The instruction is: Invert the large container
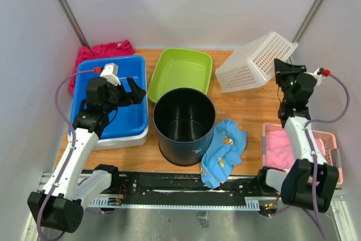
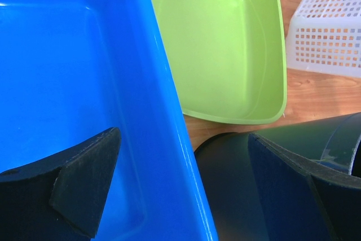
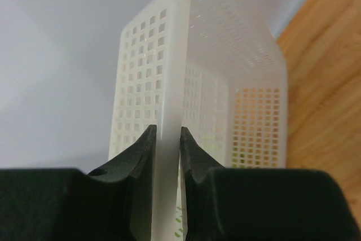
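While gripped, basket tilted, right end raised

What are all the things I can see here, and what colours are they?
bucket: 1, black, upright, front middle of the table
bin: 1, blue, left side
basin: 1, lime green, back middle
holey basket: 1, white, back right, tipped up
low basket: 1, pink, front right
soft cloth: 1, pink, inside the low basket
patterned cloth: 1, blue with orange bits, just right of the bucket
crumpled cloth: 1, red-pink, behind the bin
table: 1, brown wood, under it all
left claw: 1, black, open, over the bin
right claw: 1, black, shut on the holey basket's rim
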Motion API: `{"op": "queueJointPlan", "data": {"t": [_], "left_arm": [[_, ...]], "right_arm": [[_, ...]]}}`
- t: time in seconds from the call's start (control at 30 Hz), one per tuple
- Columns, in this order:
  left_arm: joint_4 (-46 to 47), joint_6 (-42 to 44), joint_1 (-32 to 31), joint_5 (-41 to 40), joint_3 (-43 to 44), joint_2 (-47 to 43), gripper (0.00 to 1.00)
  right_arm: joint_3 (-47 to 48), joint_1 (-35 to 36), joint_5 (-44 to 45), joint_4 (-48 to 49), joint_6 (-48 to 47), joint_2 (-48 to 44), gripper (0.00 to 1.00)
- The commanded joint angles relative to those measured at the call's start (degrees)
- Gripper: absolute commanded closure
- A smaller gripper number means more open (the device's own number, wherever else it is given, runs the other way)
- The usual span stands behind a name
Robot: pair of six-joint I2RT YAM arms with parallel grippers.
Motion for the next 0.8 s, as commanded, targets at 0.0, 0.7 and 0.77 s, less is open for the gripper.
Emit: {"op": "queueJointPlan", "data": {"t": [0.0,0.7,0.77], "left_arm": [[1.56,0.0,0.33,1.53,-0.41,0.02,0.01],[1.1,-0.09,0.35,2.36,-1.32,-1.13,0.01],[0.92,0.02,0.36,2.24,-1.29,-1.54,0.01]], "right_arm": [[-4.77,-0.06,8.23,-17.86,-3.16,-6.13,0.99],[-3.67,-0.57,13.95,-38.32,-17.59,-1.67,0.56],[-1.31,-0.78,16.0,-41.94,-18.39,-0.58,0.44]]}}
